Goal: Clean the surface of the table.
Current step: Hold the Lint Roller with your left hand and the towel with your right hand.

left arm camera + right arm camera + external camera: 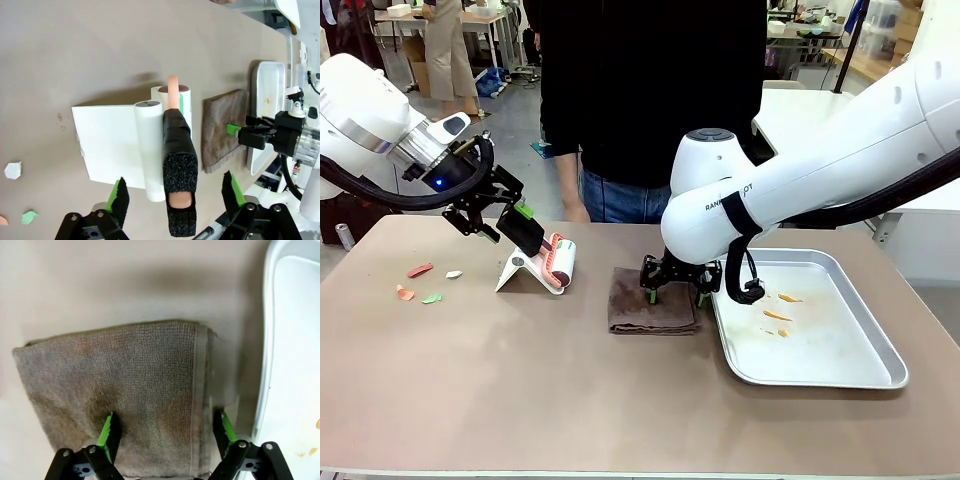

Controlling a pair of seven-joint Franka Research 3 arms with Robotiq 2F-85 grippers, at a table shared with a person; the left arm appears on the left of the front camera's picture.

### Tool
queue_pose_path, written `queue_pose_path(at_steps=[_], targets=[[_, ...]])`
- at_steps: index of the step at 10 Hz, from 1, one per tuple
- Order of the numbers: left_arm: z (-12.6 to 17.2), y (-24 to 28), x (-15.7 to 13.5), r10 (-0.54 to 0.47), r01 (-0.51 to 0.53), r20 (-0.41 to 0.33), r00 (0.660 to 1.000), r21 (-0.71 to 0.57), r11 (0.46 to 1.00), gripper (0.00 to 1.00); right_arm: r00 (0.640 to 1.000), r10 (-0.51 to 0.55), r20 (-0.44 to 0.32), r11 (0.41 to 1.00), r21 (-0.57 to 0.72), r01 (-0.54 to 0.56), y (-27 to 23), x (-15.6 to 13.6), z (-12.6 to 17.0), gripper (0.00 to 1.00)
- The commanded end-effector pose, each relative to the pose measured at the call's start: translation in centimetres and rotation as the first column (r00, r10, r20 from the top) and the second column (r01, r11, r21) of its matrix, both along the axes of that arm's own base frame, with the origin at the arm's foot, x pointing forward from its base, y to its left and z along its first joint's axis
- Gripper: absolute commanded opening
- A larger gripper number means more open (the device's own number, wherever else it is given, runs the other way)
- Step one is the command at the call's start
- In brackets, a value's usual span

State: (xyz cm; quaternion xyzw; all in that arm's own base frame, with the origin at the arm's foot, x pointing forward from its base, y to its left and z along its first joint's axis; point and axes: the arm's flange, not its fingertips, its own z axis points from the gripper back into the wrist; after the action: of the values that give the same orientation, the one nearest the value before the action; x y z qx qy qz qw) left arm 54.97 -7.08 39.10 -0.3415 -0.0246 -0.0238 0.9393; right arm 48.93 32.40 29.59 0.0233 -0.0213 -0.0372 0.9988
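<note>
Beige table carries coloured paper scraps at left, then a white stand. Folded brown towel sits mid-table, silver tray just beside it.

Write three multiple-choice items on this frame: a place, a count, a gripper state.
1. The brown towel lies: A in the tray; B on the table beside the tray; C on the floor.
2. Count the paper scraps at the table's left: A one; B nine; C four.
3. The left gripper has its fingers: A open, flanking the black handle; B shut on the towel; C shut on a scrap.
B: the towel lies left of the tray's rim. C: red, white, orange, green. A: gaps show beside the handle.
</note>
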Motion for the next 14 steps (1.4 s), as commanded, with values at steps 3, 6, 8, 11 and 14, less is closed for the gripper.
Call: queue_pose_path(at_steps=[3, 6, 8, 11, 14], targets=[[0.08, -0.12, -0.05, 0.004, -0.004, -0.004, 1.0, 0.017, 1.0, 0.61, 1.0, -0.019, -0.004, 1.0, -0.005, 0.019, 0.78, 0.3, -0.23, 0.35], [0.05, -0.26, -0.09, -0.001, 0.001, -0.001, 1.0, 0.025, 1.0, 0.0, 1.0, -0.02, -0.006, 1.0, -0.004, 0.02, 0.77, 0.28, -0.28, 0.0], [0.09, -0.34, -0.13, -0.003, 0.003, -0.003, 1.0, 0.026, 1.0, 0.0, 1.0, -0.017, -0.008, 1.0, -0.004, 0.017, 0.8, 0.29, -0.3, 0.0], [0.16, -0.41, -0.12, -0.007, 0.007, 0.001, 1.0, 0.03, 1.0, 0.0, 1.0, -0.016, -0.011, 1.0, 0.001, 0.016, 0.81, 0.3, -0.34, 0.0], [0.43, -0.43, -0.24, -0.002, 0.002, 0.011, 1.0, 0.023, 1.0, 0.0, 1.0, -0.014, -0.013, 1.0, 0.005, 0.014, 0.83, 0.37, -0.38, 0.0]])
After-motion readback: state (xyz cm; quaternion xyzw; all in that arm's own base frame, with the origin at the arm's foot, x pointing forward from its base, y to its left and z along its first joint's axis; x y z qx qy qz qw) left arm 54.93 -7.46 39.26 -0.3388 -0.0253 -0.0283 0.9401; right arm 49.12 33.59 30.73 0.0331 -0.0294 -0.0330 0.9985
